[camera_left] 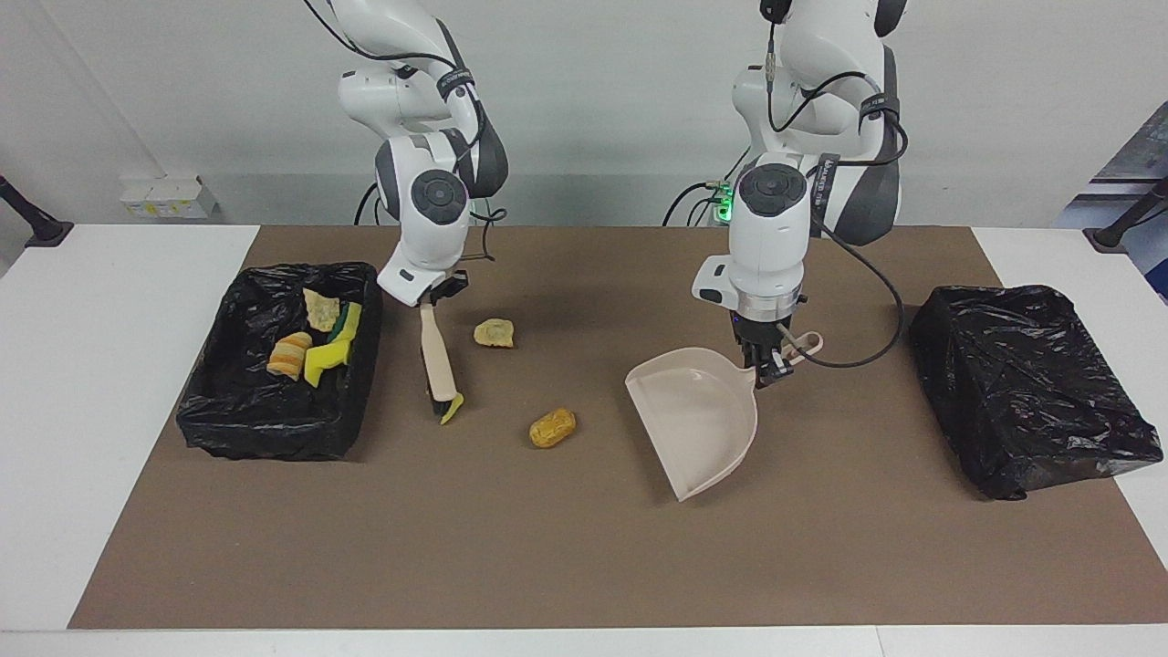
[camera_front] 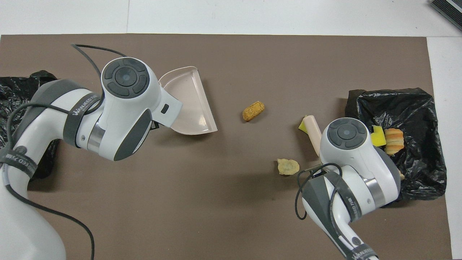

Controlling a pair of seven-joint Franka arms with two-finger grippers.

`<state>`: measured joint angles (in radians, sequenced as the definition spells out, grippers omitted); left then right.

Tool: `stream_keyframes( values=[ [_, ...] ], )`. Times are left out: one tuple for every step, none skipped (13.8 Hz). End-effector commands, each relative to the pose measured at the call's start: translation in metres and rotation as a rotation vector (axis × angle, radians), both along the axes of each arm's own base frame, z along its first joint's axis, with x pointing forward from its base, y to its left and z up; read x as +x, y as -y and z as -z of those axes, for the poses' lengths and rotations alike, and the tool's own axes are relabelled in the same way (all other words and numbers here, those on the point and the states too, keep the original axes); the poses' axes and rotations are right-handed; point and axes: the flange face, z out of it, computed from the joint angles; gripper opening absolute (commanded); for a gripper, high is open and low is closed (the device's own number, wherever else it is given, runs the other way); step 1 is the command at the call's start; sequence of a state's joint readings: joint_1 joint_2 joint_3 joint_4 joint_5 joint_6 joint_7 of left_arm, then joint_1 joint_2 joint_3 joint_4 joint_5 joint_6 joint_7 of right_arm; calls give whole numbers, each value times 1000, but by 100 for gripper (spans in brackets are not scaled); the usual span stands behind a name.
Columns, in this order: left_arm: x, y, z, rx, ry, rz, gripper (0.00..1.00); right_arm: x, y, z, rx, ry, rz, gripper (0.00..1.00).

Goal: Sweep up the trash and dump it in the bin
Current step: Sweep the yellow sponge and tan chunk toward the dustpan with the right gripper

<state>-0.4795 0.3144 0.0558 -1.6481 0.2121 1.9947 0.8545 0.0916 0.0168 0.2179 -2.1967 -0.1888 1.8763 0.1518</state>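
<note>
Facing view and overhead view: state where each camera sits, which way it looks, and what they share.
Facing view: high across the table, looking at both robots; shows both arms, the left gripper on the dustpan, the right gripper on the hand brush.
Overhead view: above the robots' end, looking steeply down; shows forearms and wrists.
Shared: dustpan, brush, orange-brown lump, trash-filled bin.

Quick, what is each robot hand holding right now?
Left gripper: shut on the dustpan handle.
Right gripper: shut on the hand brush, beside the bin.
</note>
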Motion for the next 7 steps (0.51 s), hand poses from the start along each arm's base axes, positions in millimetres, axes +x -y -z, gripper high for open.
stream_keyframes(
  values=[
    [11, 6, 2, 30, 3, 48, 0, -2, -11, 1, 106, 6, 92, 0],
    [10, 7, 2, 29, 0, 54, 0, 2, -18, 1, 146, 12, 130, 0],
    [9, 7, 5, 32, -5, 60, 0, 8, -28, -3, 183, 10, 162, 0],
    [7, 9, 12, 38, -19, 91, 0, 13, -45, -11, 213, 1, 158, 0],
    [6, 11, 15, 41, -24, 148, 0, 20, -53, -20, 220, 2, 170, 0],
    [6, 12, 15, 45, -33, 193, 0, 29, -58, -33, 230, 15, 192, 0],
    [4, 14, 17, 43, -40, 207, 0, 34, -62, -45, 238, 25, 198, 0]
  ],
)
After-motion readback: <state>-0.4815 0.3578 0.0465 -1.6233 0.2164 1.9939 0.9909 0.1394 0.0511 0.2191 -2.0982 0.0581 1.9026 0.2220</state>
